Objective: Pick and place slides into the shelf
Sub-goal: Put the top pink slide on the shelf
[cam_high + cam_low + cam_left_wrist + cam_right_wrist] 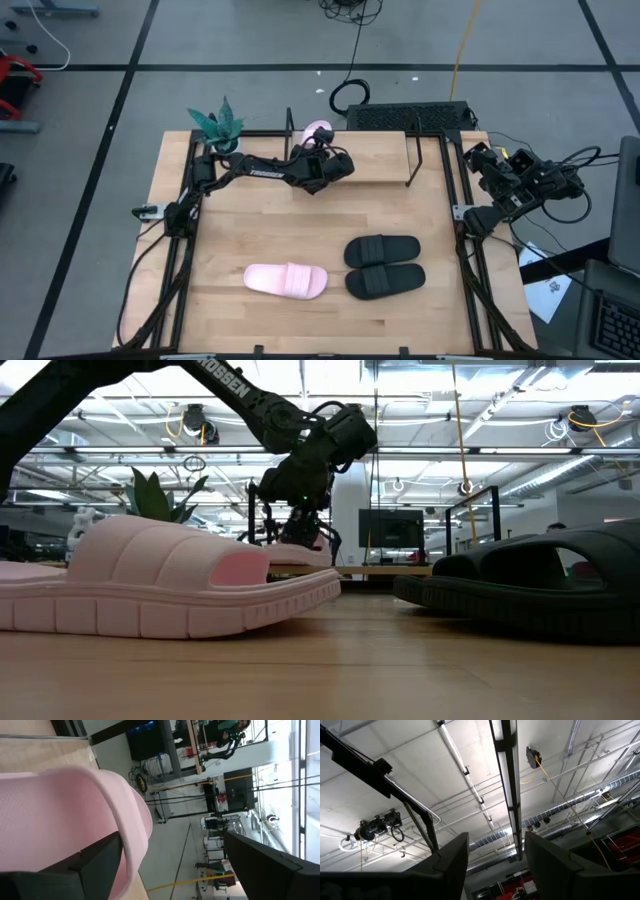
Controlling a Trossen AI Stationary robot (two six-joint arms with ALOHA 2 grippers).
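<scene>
Left gripper, jaws spread wide, is setting 1st pale pink foam slide on the far wooden shelf; w/ right gripper idling part-open, 3 slides are waiting.

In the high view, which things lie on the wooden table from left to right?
Green leafy plant → pale pink slide on the table → left gripper, at a second pink slide on the shelf → black pair of slides → right gripper, parked at the edge.

High view: overhead, straight down on table. Low view: tabletop level, close behind pink slide, also seen overhead. Right wrist view faces ceiling; left wrist view, sideways.
</scene>
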